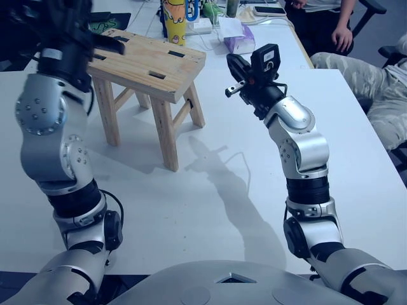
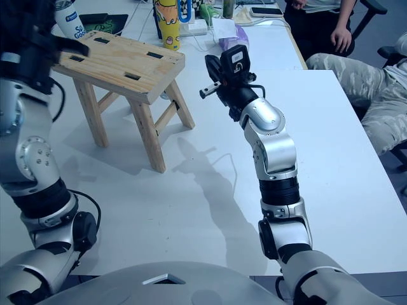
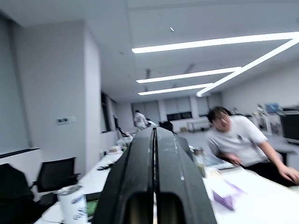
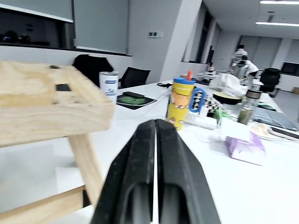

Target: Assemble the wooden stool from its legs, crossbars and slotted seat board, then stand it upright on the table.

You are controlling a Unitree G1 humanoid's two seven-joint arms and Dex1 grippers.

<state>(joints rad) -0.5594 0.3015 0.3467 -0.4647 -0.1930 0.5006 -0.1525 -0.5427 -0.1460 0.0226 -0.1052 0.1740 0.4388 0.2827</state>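
Observation:
The wooden stool (image 1: 146, 70) stands upright on the white table (image 1: 222, 190), assembled, with its slotted seat board (image 2: 121, 60) on top and legs and crossbars below. My left gripper (image 1: 108, 43) is raised at the stool's left end, high above the seat, fingers pressed together with nothing between them (image 3: 155, 172). My right gripper (image 1: 235, 79) hovers in the air to the right of the stool, apart from it, also shut and empty (image 4: 155, 172).
Behind the stool stand a yellow cup (image 1: 175, 22), a white can (image 2: 68, 22), a purple tissue pack (image 1: 240, 43) and cables. A person sits at the far right edge of the table. Bare tabletop lies in front of the stool and to its right.

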